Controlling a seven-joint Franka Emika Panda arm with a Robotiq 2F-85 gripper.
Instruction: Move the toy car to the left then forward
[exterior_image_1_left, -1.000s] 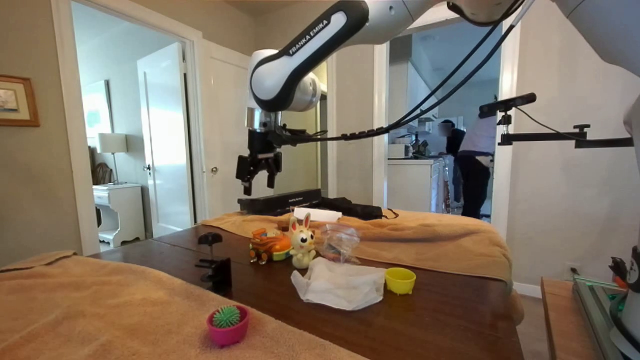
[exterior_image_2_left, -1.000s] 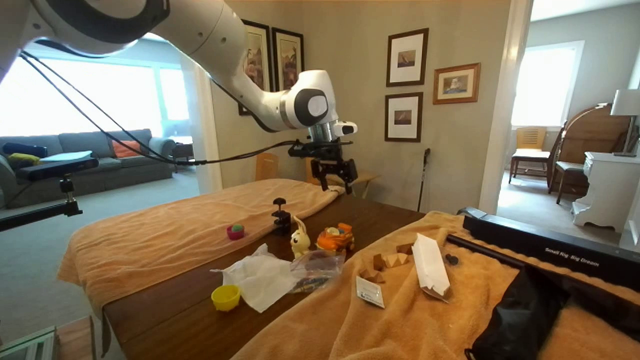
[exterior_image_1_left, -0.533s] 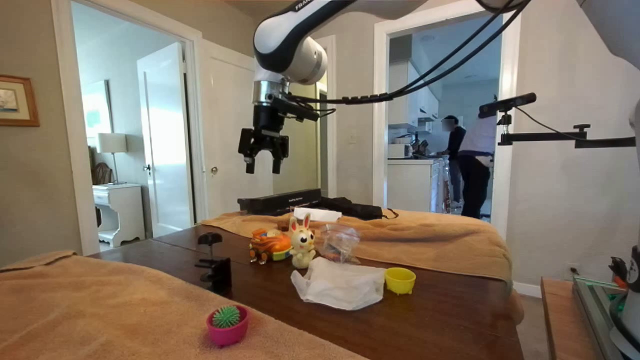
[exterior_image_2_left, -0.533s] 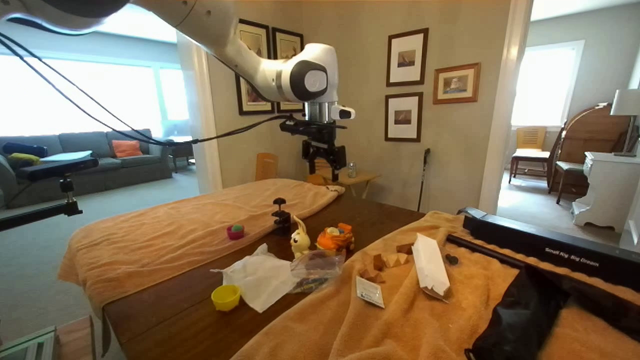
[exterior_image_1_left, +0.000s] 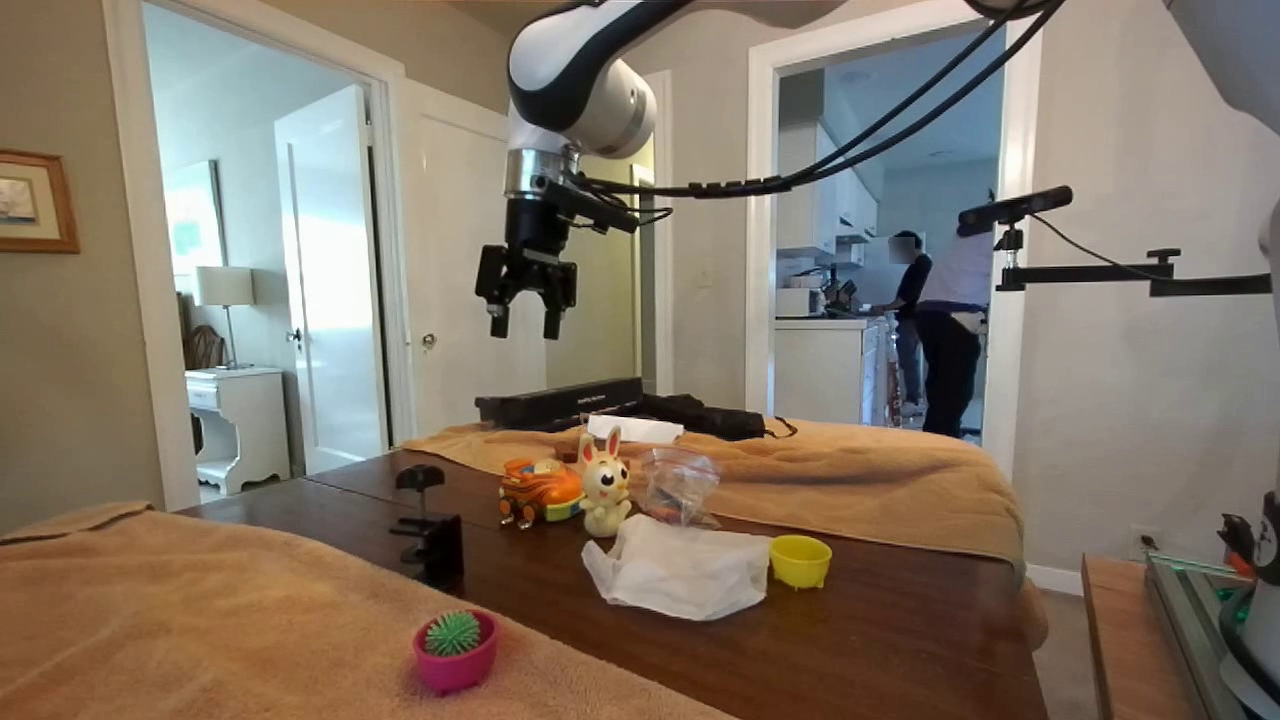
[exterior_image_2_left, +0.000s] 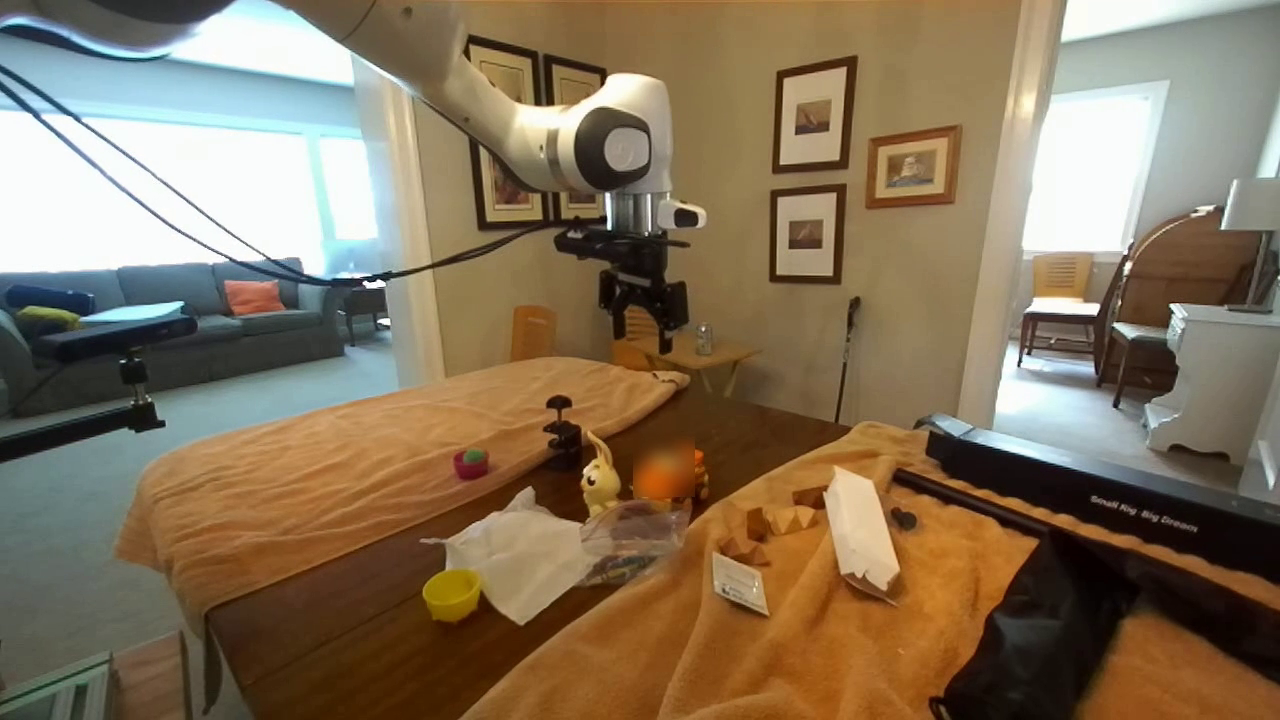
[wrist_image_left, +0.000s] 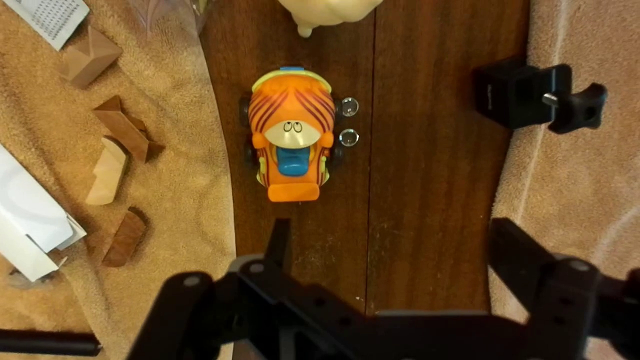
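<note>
The toy car (wrist_image_left: 294, 107), orange with dark stripes and a blue seat, sits on the dark wooden table beside the edge of a towel. It also shows behind the rabbit in an exterior view (exterior_image_1_left: 540, 490); in an exterior view where the car (exterior_image_2_left: 668, 475) appears, a blur covers most of it. My gripper (exterior_image_1_left: 525, 325) hangs well above the table, pointing down, its fingers wide apart. Nothing is between them. In the wrist view the gripper (wrist_image_left: 391, 223) spans bare wood and a towel edge, with the car up and to the left of its gap.
Close to the car stands a cream rabbit figure (exterior_image_1_left: 605, 490). A black clamp (wrist_image_left: 520, 95) is fixed at the opposite towel. Around them lie a white cloth (exterior_image_1_left: 690, 570), a plastic bag (exterior_image_2_left: 635, 540), a yellow bowl (exterior_image_1_left: 800, 561), a pink pot (exterior_image_1_left: 456, 660) and wooden blocks (wrist_image_left: 120, 127).
My gripper has risen higher above the table and straightened from a slight tilt, most of it in the earlier half second. The car and the other tabletop objects have stayed in place.
</note>
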